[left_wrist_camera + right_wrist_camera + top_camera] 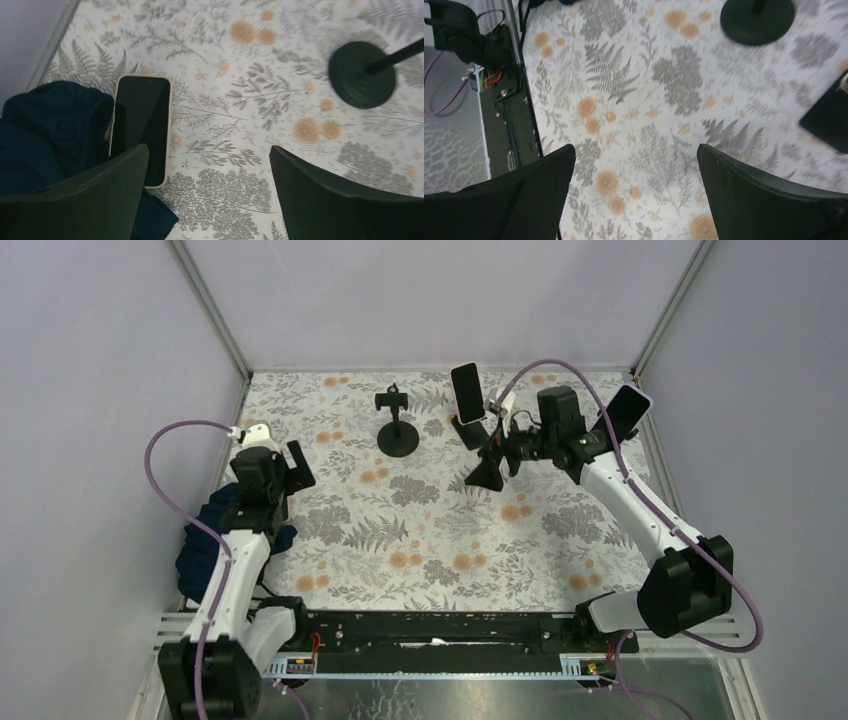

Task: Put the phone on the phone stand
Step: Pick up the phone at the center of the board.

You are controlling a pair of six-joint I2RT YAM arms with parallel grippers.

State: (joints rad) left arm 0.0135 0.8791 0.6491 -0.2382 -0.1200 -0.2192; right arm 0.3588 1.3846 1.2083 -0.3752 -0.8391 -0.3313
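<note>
Left gripper [207, 200]: jaws spread fully, nothing held between them. It is poised above the left side of the desk [440, 530], which is covered by a fern-and-flower print.

Phone [141, 127]: noted flat on the desk, dark screen up, in a cream case. It is seen only in the left wrist view, below and slightly left of the gap between the fingers [90, 200]. The near end of the phone is overlapped in that view by the left finger; contact cannot be told. A blue cloth [50, 130] is bunched against the phone's left edge and near corner.

Phone stand [398, 425]: round black base, upright stem, clamp at the top with nothing in it. It is placed toward the far middle of the desk, well apart from the phone.

Right gripper [634, 200]: jaws likewise spread wide, nothing held. It is poised over the far right part of the desk, to the right of the phone stand. A dark flat item [829, 125] is cut off at the right edge of the right wrist view; it cannot be identified.

A second phone [467, 392] is seen upright on its own holder just right of the phone stand. A third phone [625, 410] is seen tilted near the right wall, behind the right arm.
</note>
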